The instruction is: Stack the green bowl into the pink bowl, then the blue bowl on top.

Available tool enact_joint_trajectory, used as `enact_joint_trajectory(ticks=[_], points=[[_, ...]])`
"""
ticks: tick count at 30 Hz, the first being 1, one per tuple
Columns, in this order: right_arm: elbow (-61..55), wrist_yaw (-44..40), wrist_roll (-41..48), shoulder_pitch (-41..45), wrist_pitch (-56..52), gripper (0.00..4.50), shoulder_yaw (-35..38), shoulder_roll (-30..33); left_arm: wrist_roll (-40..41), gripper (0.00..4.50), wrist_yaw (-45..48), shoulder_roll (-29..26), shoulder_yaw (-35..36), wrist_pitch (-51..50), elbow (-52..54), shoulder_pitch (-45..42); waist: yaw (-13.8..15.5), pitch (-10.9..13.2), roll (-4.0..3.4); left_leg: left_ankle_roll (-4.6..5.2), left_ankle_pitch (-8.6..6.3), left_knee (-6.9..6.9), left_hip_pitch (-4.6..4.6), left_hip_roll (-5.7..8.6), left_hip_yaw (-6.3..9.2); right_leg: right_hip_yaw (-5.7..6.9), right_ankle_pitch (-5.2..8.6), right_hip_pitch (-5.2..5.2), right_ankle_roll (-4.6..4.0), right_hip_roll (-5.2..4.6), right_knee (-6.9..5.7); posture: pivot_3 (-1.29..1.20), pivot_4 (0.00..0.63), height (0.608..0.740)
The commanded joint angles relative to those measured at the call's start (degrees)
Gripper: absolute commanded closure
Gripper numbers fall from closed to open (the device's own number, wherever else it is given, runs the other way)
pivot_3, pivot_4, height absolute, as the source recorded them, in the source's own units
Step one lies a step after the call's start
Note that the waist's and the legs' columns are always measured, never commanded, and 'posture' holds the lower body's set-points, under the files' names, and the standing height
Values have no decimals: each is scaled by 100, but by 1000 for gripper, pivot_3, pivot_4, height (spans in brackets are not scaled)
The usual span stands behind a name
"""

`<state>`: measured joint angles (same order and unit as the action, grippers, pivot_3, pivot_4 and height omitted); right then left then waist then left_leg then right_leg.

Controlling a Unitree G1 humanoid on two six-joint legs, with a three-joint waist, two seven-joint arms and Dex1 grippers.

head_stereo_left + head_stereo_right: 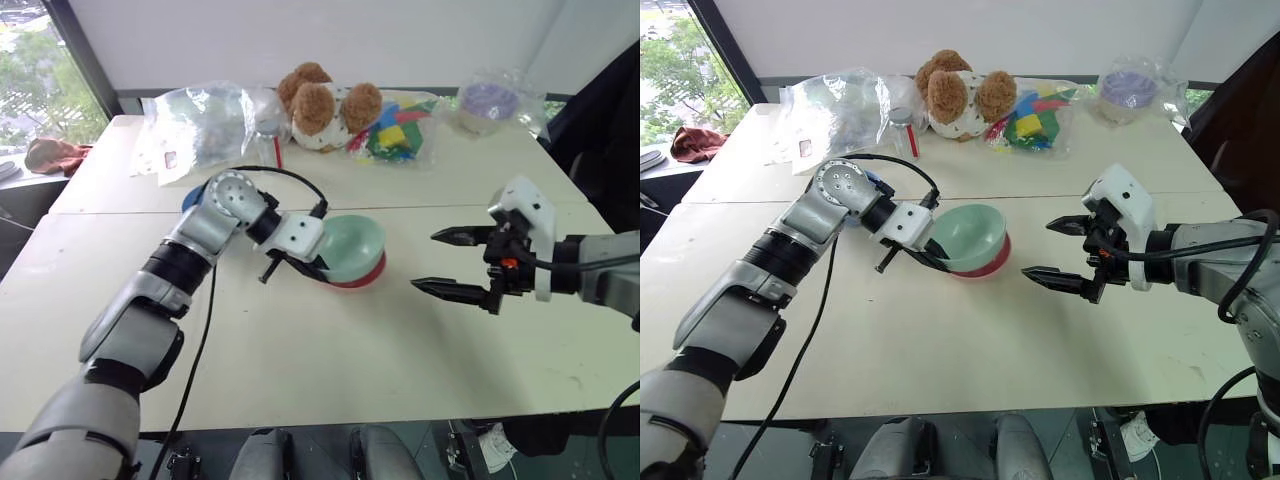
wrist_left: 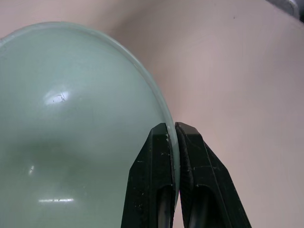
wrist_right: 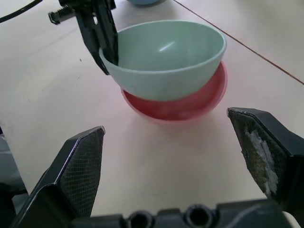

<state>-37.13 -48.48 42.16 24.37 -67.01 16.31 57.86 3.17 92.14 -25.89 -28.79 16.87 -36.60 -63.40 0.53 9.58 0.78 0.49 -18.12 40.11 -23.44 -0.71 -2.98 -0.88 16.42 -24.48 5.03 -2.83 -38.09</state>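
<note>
your left gripper (image 1: 930,255) has its fingers pinched on the rim of the green bowl (image 1: 970,236), which is held just above the pink bowl (image 3: 190,102) mid-counter (image 1: 940,350), not yet released. right gripper (image 1: 1065,250) waits nearby, fingers spread, empty. blue bowl (image 1: 190,198), behind your left arm, looks untouched: step two remains.
</note>
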Motion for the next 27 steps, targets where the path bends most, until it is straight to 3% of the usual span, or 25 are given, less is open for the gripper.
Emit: enact_joint_trajectory(ticks=[1, 7, 10, 15, 21, 27], points=[[-244, 185, 200, -55, -75, 0, 333, 115, -242, 3085, -14, 145, 70, 377, -368, -281, 5, 0, 0, 0, 0, 0, 0, 0, 1, 0, 0, 0, 0, 0, 0, 0, 150, 740], [-207, 315, 321, -69, -29, 0, 310, 163, 67, 37, -196, 265, 653, 153, -420, -542, 6, 1, 2, 0, 0, 0, 0, -1, 2, -3, 0, 0, 0, -1, 0, 0, 150, 740], [-142, 316, 358, 18, 70, 0, 175, 160, 249, 37, -414, 124, 1090, -293, -348, -701, -3, 1, 2, 0, 0, 1, -1, -1, 2, -4, 0, 0, 0, 0, 0, 0, 150, 740], [341, 452, 354, 867, 380, 0, -479, -347, 80, 37, -760, -930, 1636, -548, -370, -533, -188, 1, 1, 0, 0, -2, 6, -13, 2, -9, 0, -5, 0, 13, -8, 0, 150, 740], [697, 316, 179, 1463, 676, 0, -1176, -651, -367, 37, -1332, -1938, 1843, -422, -730, 37, -135, -1, -2, -1, 0, -6, 5, -16, 10, -6, 0, -8, 0, 13, -11, 0, 150, 740], [878, 91, 54, 1615, 908, 0, -1417, -608, -701, 37, -1891, -2211, 1803, -118, -1436, 407, -36, 1, 3, 0, 0, 1, -6, 0, 7, 4, 0, -6, 0, -7, -2, 0, 150, 740]])
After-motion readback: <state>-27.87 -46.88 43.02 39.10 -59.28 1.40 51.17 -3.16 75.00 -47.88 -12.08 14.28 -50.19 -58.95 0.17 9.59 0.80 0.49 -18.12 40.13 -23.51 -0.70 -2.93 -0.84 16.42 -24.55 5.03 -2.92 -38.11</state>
